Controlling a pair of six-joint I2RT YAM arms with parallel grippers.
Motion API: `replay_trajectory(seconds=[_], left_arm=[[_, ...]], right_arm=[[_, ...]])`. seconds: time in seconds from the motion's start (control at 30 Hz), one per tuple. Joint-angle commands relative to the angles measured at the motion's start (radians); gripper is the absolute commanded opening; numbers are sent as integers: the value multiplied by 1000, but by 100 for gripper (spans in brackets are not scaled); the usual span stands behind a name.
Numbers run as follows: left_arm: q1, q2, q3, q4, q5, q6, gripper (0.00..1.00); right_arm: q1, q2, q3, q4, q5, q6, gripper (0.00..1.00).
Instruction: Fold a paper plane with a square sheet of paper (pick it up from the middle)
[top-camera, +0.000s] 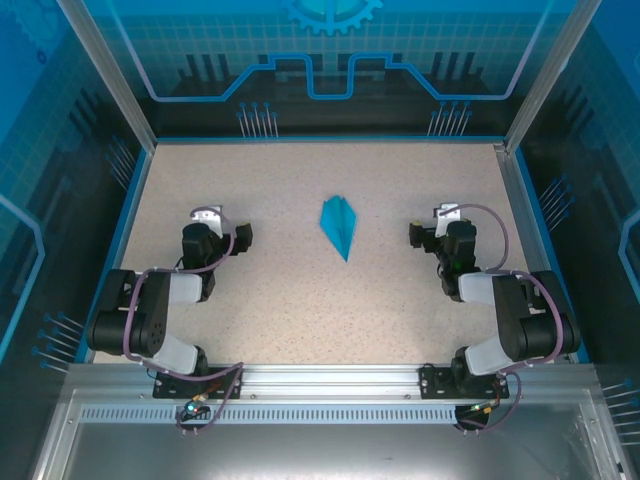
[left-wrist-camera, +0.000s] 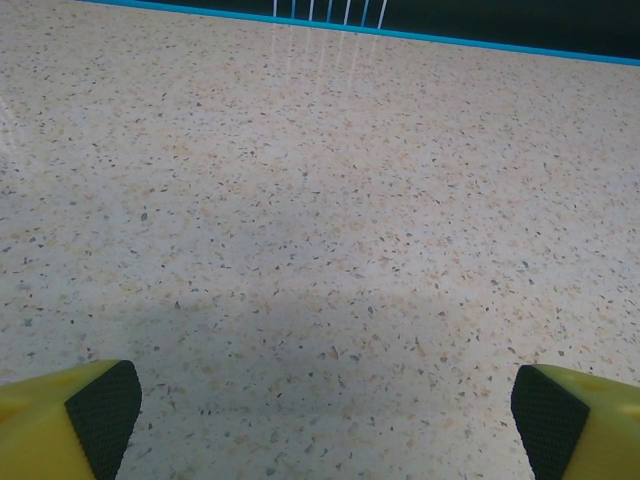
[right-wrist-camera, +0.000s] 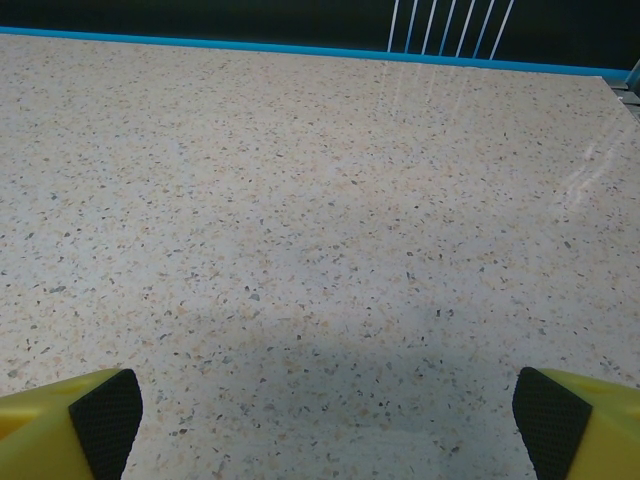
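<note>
The turquoise-blue sheet of paper lies folded as a slim, pointed paper plane (top-camera: 339, 226) at the middle of the speckled table (top-camera: 300, 300), its sharp tip toward the near edge. My left gripper (top-camera: 240, 237) hovers to the plane's left and my right gripper (top-camera: 415, 235) to its right, each well apart from it. In the left wrist view the left gripper (left-wrist-camera: 325, 415) is open, with its yellow fingers (left-wrist-camera: 90, 410) wide apart over bare table. The right gripper (right-wrist-camera: 327, 420) is open in the same way, with nothing between its black pads (right-wrist-camera: 105, 410).
A blue rim (top-camera: 330, 138) borders the table's far edge. Metal posts (top-camera: 105, 70) and dark walls with blue patterns enclose the sides. An aluminium rail (top-camera: 330, 378) carrying both arm bases runs along the near edge. Thin white and blue lines are printed on the wall beyond the far rim.
</note>
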Motion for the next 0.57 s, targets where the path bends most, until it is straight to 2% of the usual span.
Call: replay_trajectory(seconds=[0.0,0.47,0.53], left_arm=[[-6,7,23,5,-20,36,99],[-18,10,27,-3,-35,46,99],[-17,10,26,0,-35,45,98]], right_arm=[[-7,12,6,29,-8,-15,99],[-8,13,6,28,-7,-15,99],[-8,11,0,39,-41,-26,99]])
